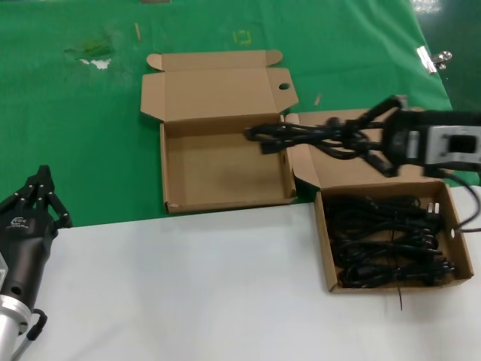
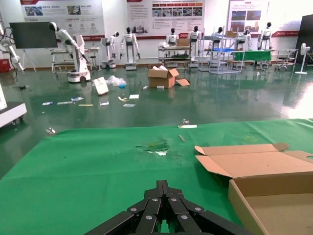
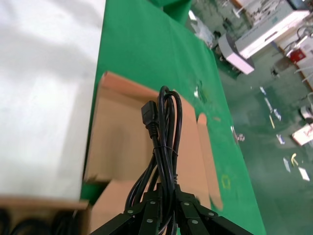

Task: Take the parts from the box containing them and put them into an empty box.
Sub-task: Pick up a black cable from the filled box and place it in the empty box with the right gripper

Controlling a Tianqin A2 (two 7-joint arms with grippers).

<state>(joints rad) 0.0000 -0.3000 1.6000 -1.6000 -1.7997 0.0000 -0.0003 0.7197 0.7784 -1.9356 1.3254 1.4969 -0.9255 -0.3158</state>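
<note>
My right gripper (image 1: 376,135) is shut on a coiled black power cord (image 1: 301,135) and holds it in the air over the right rim of the empty box (image 1: 225,192). In the right wrist view the cord (image 3: 164,142) runs out from between the shut fingers (image 3: 183,198), with the empty box (image 3: 117,147) below it. The box containing the parts (image 1: 460,248) stands at the right and holds several more black cords (image 1: 387,241). My left gripper (image 1: 43,188) is shut and empty, parked at the left by the green cloth's edge; it also shows in the left wrist view (image 2: 163,188).
A green cloth (image 1: 75,135) covers the far half of the table, a white surface (image 1: 188,286) the near half. A thin black wire (image 1: 400,299) lies just in front of the full box. Both box lids stand open. A metal clip (image 1: 430,58) lies far right.
</note>
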